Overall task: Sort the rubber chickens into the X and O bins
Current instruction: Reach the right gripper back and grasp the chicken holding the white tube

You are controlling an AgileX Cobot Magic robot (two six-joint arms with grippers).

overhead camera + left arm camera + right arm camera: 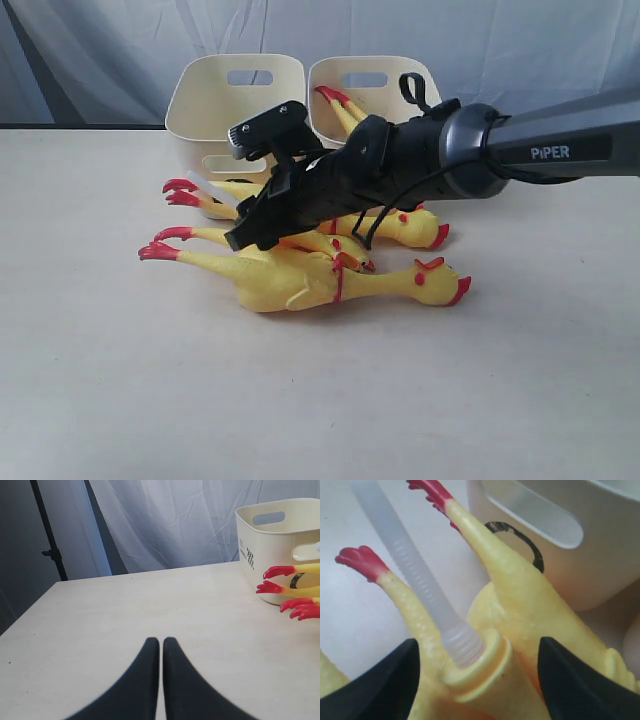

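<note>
Yellow rubber chickens with red feet lie in a heap in front of two cream bins. The front chicken [300,275] and the one behind it [400,228] point their heads right. Red feet [335,97] stick up out of the right bin [375,85]. The left bin [215,100] carries a black O [520,540]; no X shows. My right gripper [479,645] reaches across the heap, open, with its fingers either side of a chicken's body [530,610] near the legs. My left gripper [160,640] is shut and empty over bare table, away from the chickens' feet [272,572].
A translucent ribbed tube [415,575] sticks out of the chicken's rear end between my right fingers. A dark stand [50,535] and grey curtain lie beyond the table's far edge. The right arm [560,145] spans the right half of the scene.
</note>
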